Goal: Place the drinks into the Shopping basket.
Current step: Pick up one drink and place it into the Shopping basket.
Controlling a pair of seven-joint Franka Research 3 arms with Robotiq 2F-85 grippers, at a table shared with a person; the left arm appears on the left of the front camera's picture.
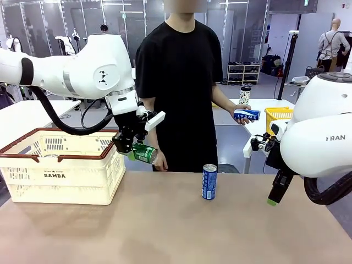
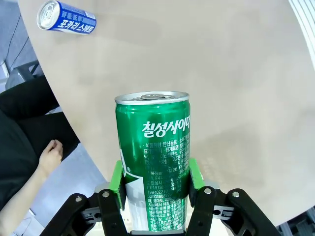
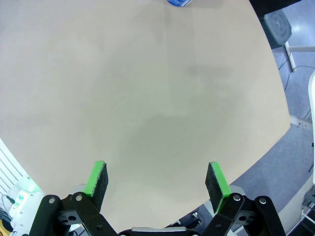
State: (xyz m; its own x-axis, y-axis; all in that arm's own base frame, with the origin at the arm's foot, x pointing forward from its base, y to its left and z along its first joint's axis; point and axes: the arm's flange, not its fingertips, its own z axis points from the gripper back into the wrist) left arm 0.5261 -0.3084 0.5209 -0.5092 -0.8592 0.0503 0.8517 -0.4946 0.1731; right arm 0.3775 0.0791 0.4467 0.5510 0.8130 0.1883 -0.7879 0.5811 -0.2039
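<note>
My left gripper [image 1: 132, 149] is shut on a green can [image 1: 145, 153], holding it tilted in the air just right of the Shopping basket [image 1: 60, 165], a cream lattice basket with a dark red rim. In the left wrist view the green can [image 2: 153, 157] sits between the green pads [image 2: 117, 183]. A blue can [image 1: 209, 181] stands upright on the table's middle and appears as the blue can [image 2: 66, 18] at top left. The person's hand holds another blue can [image 1: 246, 114] level at the far right. My right gripper [image 3: 156, 181] hangs open above bare tabletop; the right gripper [image 1: 273, 197] is at the right.
The person in black stands at the far edge of the table [image 1: 176, 231], one hand [image 2: 49, 155] low near the edge. A yellow mesh basket [image 1: 278, 114] and a spotted tumbler [image 1: 245, 94] sit on a table behind.
</note>
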